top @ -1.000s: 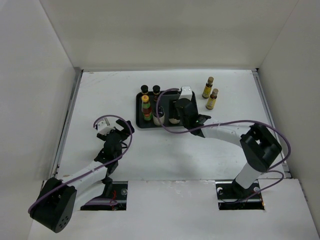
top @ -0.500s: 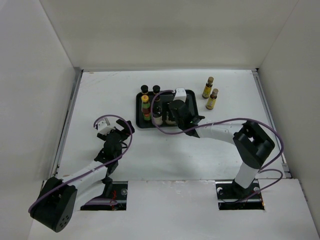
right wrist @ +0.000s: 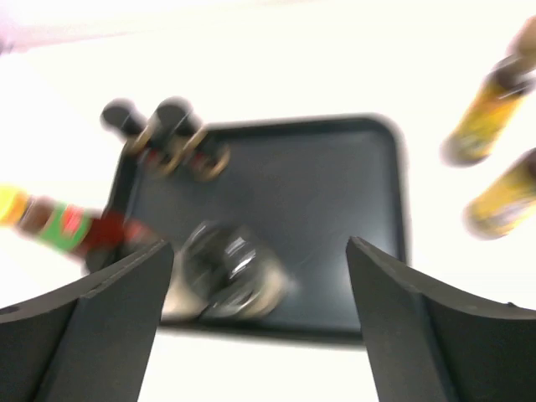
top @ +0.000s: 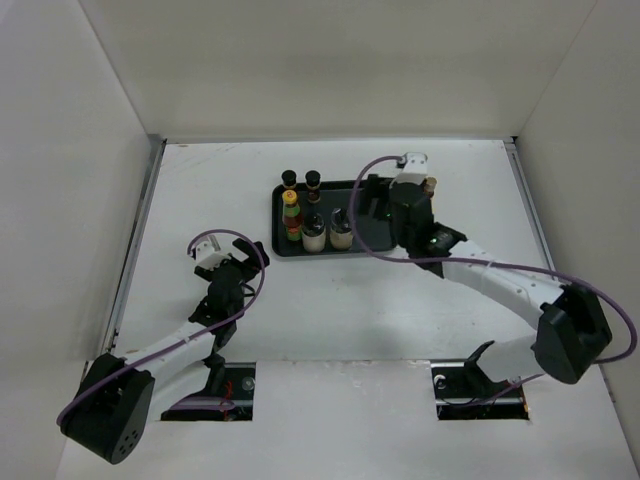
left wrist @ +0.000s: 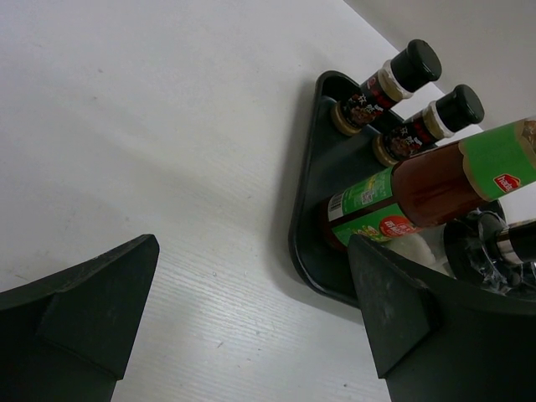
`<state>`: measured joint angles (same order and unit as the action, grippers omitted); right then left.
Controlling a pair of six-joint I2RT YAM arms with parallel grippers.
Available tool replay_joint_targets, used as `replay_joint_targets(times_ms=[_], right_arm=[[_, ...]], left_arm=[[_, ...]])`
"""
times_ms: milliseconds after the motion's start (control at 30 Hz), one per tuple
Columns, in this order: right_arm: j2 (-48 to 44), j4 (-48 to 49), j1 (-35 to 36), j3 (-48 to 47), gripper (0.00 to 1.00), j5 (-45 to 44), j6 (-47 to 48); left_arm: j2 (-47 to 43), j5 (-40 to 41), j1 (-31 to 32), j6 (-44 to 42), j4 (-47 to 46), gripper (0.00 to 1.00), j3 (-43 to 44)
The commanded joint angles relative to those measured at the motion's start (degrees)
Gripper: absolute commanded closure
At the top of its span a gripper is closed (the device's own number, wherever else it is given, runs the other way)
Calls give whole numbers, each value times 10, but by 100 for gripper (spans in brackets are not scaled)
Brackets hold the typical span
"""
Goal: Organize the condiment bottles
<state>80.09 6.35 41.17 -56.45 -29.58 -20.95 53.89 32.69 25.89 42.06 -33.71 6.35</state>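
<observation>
A black tray holds two dark brown black-capped bottles at its far left. The red bottle and two pale jars stand along its front. My right gripper is open and empty over the tray's bare right half. In the right wrist view, blurred, the jars lie below between the fingers, and two yellow-labelled bottles stand on the table right of the tray. My left gripper is open and empty above the table, left of the tray and the red bottle.
White walls close the table on the left, back and right. A raised rail runs along the left edge. My right arm stretches across the table's right half, and its wrist covers most of the yellow-labelled bottles in the top view.
My right gripper has pulled off the two jars and swung right and back, leaving both jars standing side by side at the tray's front. My left arm has not moved.
</observation>
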Motion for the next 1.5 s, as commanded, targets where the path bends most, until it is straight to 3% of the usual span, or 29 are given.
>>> replay_joint_targets(times_ms=[0, 133, 300, 433, 633, 867, 1033, 1267, 1467], right_arm=[[-23, 10, -72, -3, 16, -20, 34], [-12, 16, -162, -17, 32, -25, 52], [34, 0, -223, -50, 23, -3, 66], [71, -10, -246, -72, 24, 32, 65], [121, -20, -250, -100, 34, 41, 66], [161, -20, -270, -129, 57, 37, 78], [151, -16, -267, -120, 68, 25, 78], [53, 3, -190, -84, 69, 14, 87], [42, 18, -104, -73, 69, 15, 79]], left_arm=[[4, -9, -1, 7, -26, 0, 10], [3, -6, -4, 7, -26, 0, 9], [-7, -7, -4, 7, -26, 0, 5], [10, -14, -2, 7, -26, 0, 11], [20, -19, -4, 9, -32, 0, 14], [17, -24, -7, 10, -32, 0, 11], [21, -19, -7, 11, -35, 0, 13], [24, -22, -8, 11, -36, 0, 14], [23, -24, -8, 12, -36, 0, 12]])
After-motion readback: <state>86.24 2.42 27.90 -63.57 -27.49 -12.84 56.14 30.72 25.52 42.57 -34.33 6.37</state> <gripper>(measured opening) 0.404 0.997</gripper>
